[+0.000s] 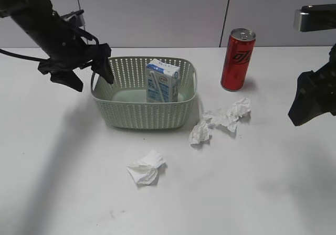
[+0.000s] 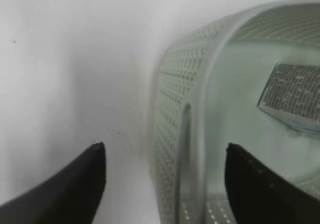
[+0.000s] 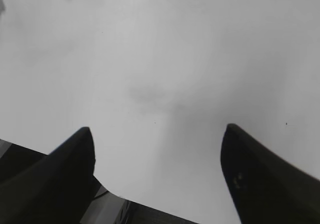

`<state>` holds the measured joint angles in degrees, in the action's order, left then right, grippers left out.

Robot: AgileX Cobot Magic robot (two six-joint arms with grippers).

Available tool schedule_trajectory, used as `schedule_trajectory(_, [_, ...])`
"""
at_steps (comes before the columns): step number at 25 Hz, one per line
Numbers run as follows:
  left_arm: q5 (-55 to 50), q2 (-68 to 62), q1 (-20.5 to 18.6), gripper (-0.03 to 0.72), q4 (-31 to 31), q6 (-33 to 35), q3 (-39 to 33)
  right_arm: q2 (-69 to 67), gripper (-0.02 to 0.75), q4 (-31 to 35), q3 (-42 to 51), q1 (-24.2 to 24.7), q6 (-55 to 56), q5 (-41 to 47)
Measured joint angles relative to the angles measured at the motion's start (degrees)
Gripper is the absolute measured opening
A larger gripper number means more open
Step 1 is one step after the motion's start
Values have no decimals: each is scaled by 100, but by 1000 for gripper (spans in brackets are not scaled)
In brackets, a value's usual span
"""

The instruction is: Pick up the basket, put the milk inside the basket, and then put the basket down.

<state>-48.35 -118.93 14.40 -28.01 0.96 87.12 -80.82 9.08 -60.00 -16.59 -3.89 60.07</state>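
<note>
Crumpled white tissue [image 1: 145,170] lies nearest on the white surface [image 1: 63,182]. Behind it sits the pale sage-green perforated plastic basket [image 1: 144,111], resting on the surface with the small white and blue milk carton [image 1: 162,81] upright inside.

The left tool [image 2: 165,156] is spread wide, one finger outside the basket's left wall and one inside, gripping nothing. Withdrawing sideways could snag the rim and drag or tip the basket, perhaps toppling the carton.

The left arm slants down from the upper left. The right tool [image 3: 157,149], released and empty, hangs over bare surface far right, beyond the tall red can [image 1: 237,60].
</note>
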Motion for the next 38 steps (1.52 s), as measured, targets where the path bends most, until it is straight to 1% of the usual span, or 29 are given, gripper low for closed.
schedule_trajectory(2, [-46, 142, 0, 629, 160, 0, 0, 0, 592, 0, 0, 0, 0, -7])
schedule_trajectory(5, [-357, 471, 0, 643, 529, 0, 0, 0, 592, 0, 0, 0, 0, -18])
schedule_trajectory(10, [-1191, 1244, 0, 625, 1339, 0, 0, 0, 591, 0, 0, 0, 6, -19])
schedule_trajectory(15, [-1882, 2255, 0, 615, 1937, -56, 0, 79, 591, 0, 0, 0, 125, -14])
schedule_trajectory(18, [-2086, 2750, 0, 613, 2328, -148, 0, 281, 591, -39, 0, 0, 198, -21])
schedule_trajectory(22, [-2126, 3302, 0, 610, 2568, -216, -22, 724, 592, -165, 6, 0, 283, -40])
schedule_trajectory(24, [-2126, 3606, 0, 610, 2610, -222, -176, 1029, 592, -191, 67, 0, 294, -12])
schedule_trajectory(26, [-2126, 3954, 0, 608, 2668, -235, -440, 1437, 592, -257, 220, 0, 316, 1])
schedule_trajectory(29, [-2131, 4602, 0, 602, 2744, -241, -1095, 2127, 592, -400, 581, 0, 389, 16])
schedule_trajectory(34, [-2112, 5845, 0, 594, 2765, -241, -2514, 3410, 592, -515, 1289, 0, 446, 28])
schedule_trajectory(38, [-1781, 6965, 0, 594, 2801, -241, -3533, 4512, 591, -694, 1793, 0, 453, 28])
